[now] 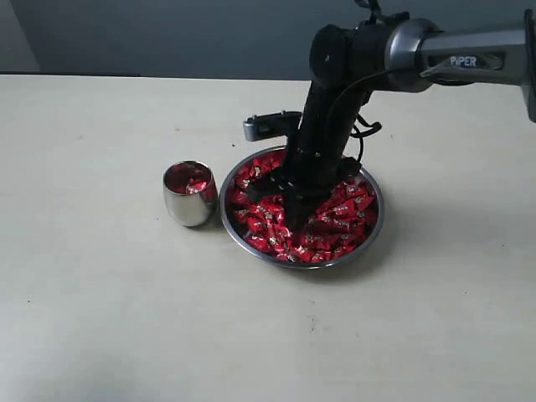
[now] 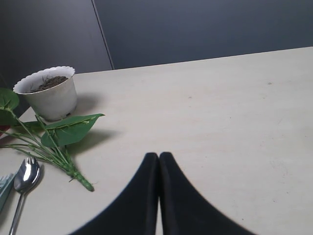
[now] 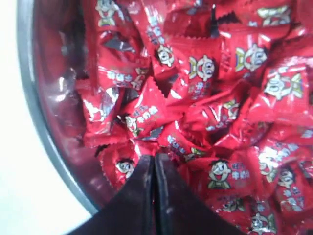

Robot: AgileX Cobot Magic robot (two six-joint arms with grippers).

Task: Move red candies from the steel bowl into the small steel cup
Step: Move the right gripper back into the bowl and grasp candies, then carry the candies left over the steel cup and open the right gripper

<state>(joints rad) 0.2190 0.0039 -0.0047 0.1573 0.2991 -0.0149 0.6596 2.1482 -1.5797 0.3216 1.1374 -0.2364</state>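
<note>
- One steel bowl [image 1: 311,266] stands a little right of centre in the exterior view, on a pale table [image 1: 100,335].
- The red candies [image 1: 339,226] in it are piled too thickly to count; there are dozens.
- One small steel cup [image 1: 190,208] stands just beside the bowl's left rim, with a few red wrappers [image 1: 189,179] in it; their number cannot be told.
- One arm enters from the upper right and hides the bowl's far middle.
- The right gripper [image 3: 155,159] has its fingers pressed together, tips down on the candy heap near the bowl's wall, with nothing seen between them.
- The left gripper [image 2: 158,157] also has its fingers pressed together and holds nothing, above bare table.
- Near it are one white pot [image 2: 51,95] of soil, one leafy green sprig [image 2: 61,139] and one spoon [image 2: 25,176].
</note>
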